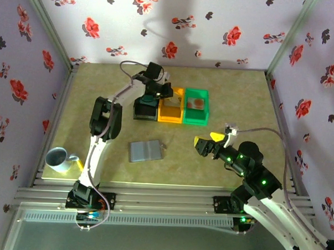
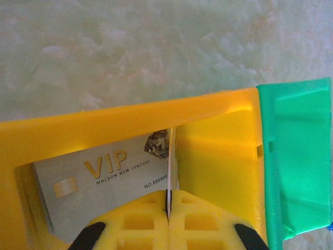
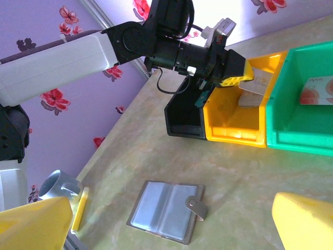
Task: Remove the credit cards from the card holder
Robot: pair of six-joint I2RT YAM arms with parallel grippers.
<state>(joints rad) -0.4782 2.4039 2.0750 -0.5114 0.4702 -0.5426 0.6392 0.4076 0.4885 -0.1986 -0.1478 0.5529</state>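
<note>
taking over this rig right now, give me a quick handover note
left gripper: shut on a thin card edge over the yellow bin, where a grey vip card lies; same card or not, unclear.
right gripper: open, free.
card holder: open flat on the table, pockets look empty.
done: pale card in the green bin.
to do: release that card, check the holder.

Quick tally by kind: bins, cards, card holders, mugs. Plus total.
Bins: 3, namely black bin, orange bin, green bin
Cards: 4, namely VIP card in the orange bin, pale card in the green bin, dark teal card in the black bin, edge-on card pinched in the shut left gripper
Card holders: 1, the card holder, lying open
Mugs: 1, the mug
Total: 9
</note>
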